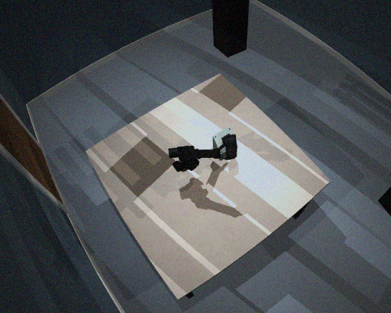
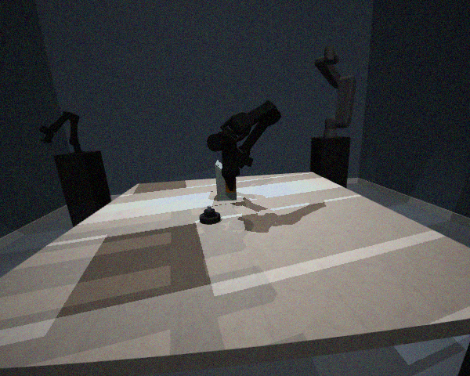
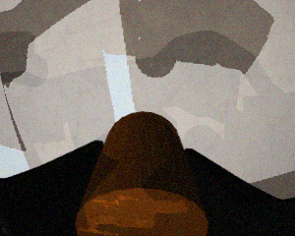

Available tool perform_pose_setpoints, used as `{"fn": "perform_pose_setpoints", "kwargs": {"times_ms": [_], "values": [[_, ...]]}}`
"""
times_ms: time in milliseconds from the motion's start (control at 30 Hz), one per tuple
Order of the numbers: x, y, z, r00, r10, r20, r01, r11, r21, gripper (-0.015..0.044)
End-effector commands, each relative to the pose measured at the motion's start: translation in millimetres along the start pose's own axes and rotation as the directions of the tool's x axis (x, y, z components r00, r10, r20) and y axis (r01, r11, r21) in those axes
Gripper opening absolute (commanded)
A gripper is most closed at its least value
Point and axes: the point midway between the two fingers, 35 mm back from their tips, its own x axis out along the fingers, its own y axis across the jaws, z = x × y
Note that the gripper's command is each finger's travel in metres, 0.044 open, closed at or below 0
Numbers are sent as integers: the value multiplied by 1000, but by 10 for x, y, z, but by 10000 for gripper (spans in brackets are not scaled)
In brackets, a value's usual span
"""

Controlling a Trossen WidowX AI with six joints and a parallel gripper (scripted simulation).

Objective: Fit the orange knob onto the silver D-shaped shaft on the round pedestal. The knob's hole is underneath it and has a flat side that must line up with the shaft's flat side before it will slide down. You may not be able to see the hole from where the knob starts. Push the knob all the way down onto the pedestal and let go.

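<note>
The orange knob [image 2: 229, 188] [image 3: 143, 211] is held between the fingers of my gripper [image 3: 143, 153], which is shut on it. In the exterior view the knob hangs above the table, right of the pedestal and higher in the picture. The dark round pedestal [image 2: 209, 217] stands on the table with the short shaft [image 2: 209, 208] upright at its middle. In the top view the pedestal [image 1: 180, 165] shows partly under the arm, which hides the knob and the fingers. The pedestal is not in the wrist view. The knob's hole and the shaft's flat side cannot be made out.
The pale upright mounting plate [image 1: 217, 136] [image 2: 221, 189] stands at the arm's base. Patchy light and arm shadows lie across the table [image 1: 189, 249] [image 2: 328, 291]. Two other arms stand on dark stands [image 2: 83, 182] [image 2: 330, 157] beyond the table.
</note>
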Motion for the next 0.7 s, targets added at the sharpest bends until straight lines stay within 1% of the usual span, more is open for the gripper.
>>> {"fn": "perform_pose_setpoints", "kwargs": {"times_ms": [0,667], "values": [[27,-14,-138,1000,-2,-9,2,1000,-1,0],[243,-7,-738,1000,-6,2,6,1000,-5,0]]}}
